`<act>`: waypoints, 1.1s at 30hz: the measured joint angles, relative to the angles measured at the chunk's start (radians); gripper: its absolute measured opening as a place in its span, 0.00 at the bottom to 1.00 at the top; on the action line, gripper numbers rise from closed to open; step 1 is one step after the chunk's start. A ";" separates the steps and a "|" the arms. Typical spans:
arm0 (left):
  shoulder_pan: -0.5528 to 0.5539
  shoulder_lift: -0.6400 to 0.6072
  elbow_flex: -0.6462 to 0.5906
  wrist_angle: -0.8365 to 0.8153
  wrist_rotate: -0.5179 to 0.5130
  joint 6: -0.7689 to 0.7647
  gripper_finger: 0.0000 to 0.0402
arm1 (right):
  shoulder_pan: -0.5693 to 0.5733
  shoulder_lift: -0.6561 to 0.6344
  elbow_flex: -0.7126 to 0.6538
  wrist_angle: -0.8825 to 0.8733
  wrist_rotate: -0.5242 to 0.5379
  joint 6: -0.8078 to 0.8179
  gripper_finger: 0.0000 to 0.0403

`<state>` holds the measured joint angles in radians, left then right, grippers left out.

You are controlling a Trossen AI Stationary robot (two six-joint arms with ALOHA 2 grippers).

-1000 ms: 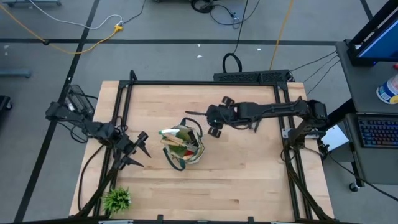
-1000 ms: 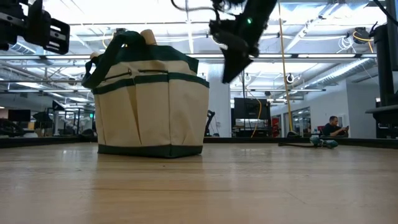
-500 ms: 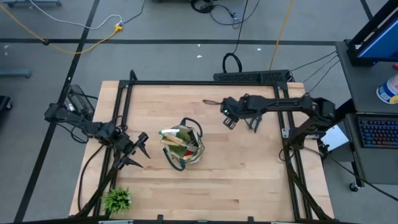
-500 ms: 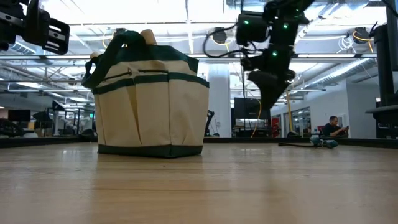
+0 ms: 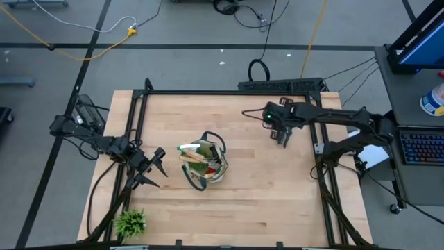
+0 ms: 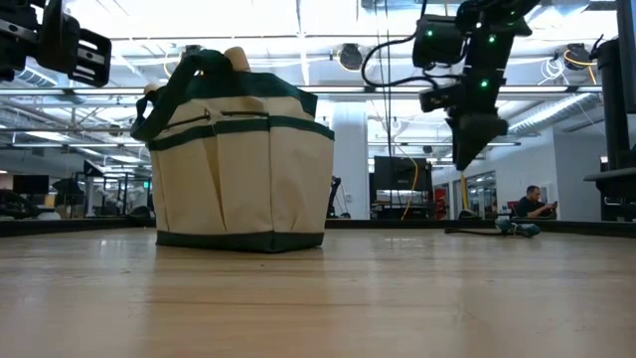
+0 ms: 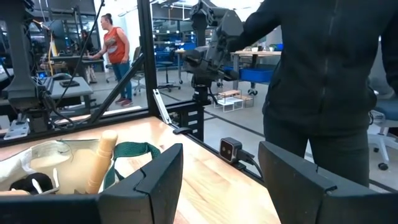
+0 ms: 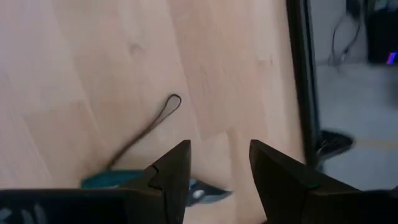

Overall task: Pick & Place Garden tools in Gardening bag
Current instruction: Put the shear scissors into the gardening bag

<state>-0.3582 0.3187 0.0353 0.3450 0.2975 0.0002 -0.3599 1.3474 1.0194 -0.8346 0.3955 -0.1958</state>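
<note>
Right gripper point(image 5: 282, 136) jaws open over pruning shears point(image 8: 155, 182); left gripper point(image 5: 158, 169) open beside gardening bag point(image 5: 204, 165)

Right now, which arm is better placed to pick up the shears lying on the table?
Right. The right gripper hangs open just over the shears; the left gripper waits beyond the gardening bag, on the table's other side.

Robotics lab: framed workbench point(image 5: 229, 187), floor cables point(image 5: 83, 42)
</note>
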 joint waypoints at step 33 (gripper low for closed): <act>0.000 0.000 0.000 -0.022 0.000 0.040 0.54 | 0.003 -0.020 -0.017 -0.030 -0.187 -0.831 0.36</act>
<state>-0.3584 0.3186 0.0353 0.3233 0.2974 0.0402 -0.3573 1.3270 1.0023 -0.8645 0.2084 -1.0264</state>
